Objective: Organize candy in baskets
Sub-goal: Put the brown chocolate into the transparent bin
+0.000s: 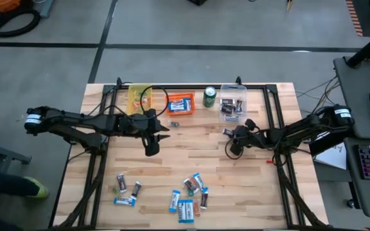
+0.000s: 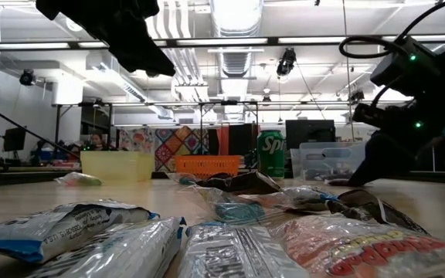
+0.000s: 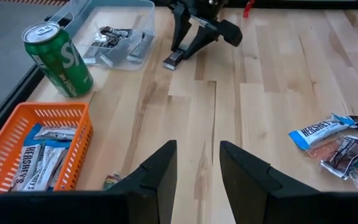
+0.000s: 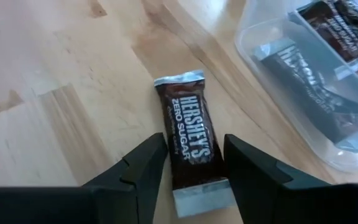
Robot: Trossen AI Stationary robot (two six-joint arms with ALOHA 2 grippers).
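Dark bar (image 4: 191, 140) beside clear bin (image 4: 303, 93)

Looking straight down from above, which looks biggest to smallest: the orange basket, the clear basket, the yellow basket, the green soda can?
1. Clear basket: biggest.
2. Orange basket and yellow basket: too alike to rank.
3. Green soda can: clearly smallest.
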